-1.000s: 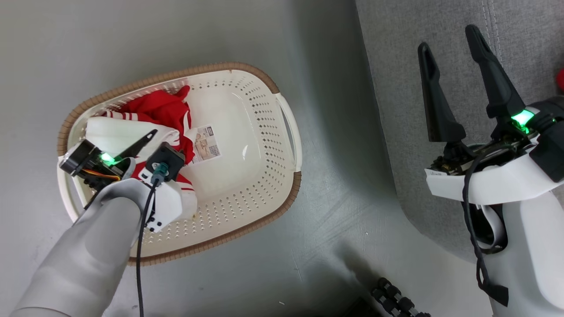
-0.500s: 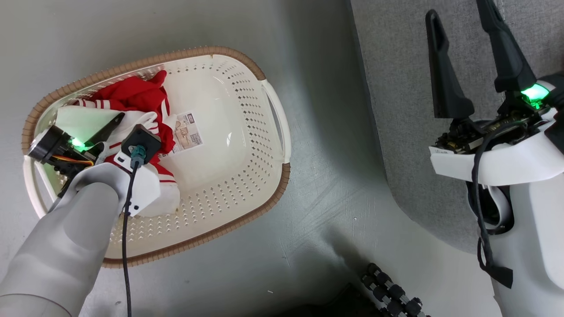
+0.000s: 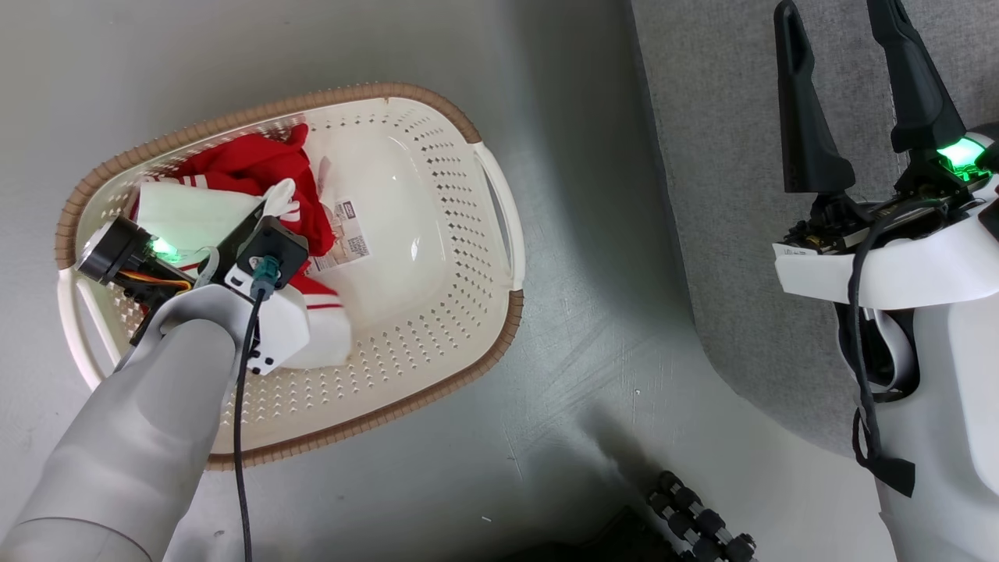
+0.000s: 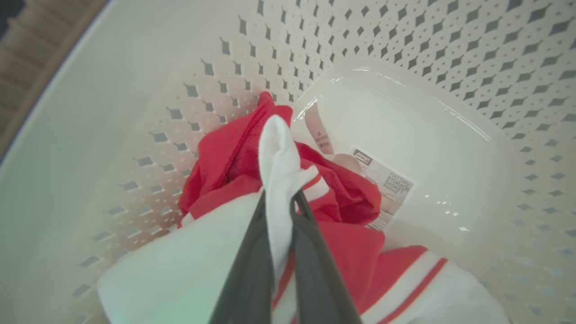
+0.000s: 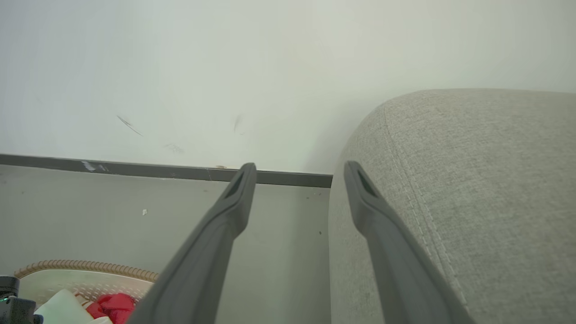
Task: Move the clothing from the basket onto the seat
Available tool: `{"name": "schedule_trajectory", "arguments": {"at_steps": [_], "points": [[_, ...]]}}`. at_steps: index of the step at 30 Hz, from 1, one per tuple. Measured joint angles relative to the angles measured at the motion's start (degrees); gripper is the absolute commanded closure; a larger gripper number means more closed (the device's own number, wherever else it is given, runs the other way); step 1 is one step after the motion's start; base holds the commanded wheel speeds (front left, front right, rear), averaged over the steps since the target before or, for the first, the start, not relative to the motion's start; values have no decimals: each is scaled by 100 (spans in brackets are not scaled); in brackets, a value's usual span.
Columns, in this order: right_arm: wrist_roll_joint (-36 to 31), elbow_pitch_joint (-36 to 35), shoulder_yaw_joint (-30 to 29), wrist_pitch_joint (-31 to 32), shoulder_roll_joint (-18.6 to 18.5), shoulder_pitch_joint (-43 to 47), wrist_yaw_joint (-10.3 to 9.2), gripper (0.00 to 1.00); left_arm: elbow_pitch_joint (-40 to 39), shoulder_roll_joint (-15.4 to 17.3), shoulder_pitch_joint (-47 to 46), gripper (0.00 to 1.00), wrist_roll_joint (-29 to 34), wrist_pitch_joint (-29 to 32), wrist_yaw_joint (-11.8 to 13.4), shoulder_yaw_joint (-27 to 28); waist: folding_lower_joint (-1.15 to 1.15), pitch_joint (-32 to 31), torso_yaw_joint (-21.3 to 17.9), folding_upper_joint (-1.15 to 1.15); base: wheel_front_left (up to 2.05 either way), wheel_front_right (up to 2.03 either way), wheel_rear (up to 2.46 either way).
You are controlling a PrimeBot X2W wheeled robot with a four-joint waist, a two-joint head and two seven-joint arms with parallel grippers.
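The left gripper (image 4: 279, 198) clamped a white fold of the clothing (image 4: 225, 157), heaped against the left wall of the basket (image 3: 437, 343); its right half lay bare. Lower left, the pale forearm (image 3: 148, 437) slanted in. Far right, the right gripper (image 5: 300, 168) gaped beside the seat (image 3: 718, 156).

A smooth, dull grey floor (image 3: 593, 328), faintly scuffed and glossy in patches, carried everything. Directly on it stood a cream-white oval plastic laundry basket (image 3: 437, 328) with diamond-perforated walls and a brown woven-look rim. To the right of the basket, across a strip of floor, sat a large grey woven-fabric sofa (image 3: 718, 195) with a rounded, stitched corner. Nearer the robot than the basket, and to its right, a black ribbed object (image 3: 698, 519) lay on the floor, cut off by the picture's edge. Beyond the basket the floor ended at a dark skirting strip (image 5: 135, 168) under a pale wall (image 5: 270, 67).
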Motion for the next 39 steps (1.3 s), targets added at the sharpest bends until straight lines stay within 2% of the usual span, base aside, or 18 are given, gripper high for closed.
{"name": "schedule_trajectory", "arguments": {"at_steps": [8,21,35,39], "points": [[-74,142,1,1,-1,-115,0,0,-268,-31,262,100,-475,-288,23,364,0,-173,160,0,0,0,0],[-203,498,-3,0,-8,-111,0,0,-1137,-97,749,100,-920,-407,73,709,0,-671,470,0,0,0,0],[-419,926,-7,0,-18,-7,0,0,-2387,38,1084,100,-1273,-408,74,1134,0,-1391,783,0,0,0,0],[-487,984,-18,0,-20,143,0,0,-2719,170,1194,100,-1314,-408,81,1209,0,-1620,855,0,0,0,0]]}}
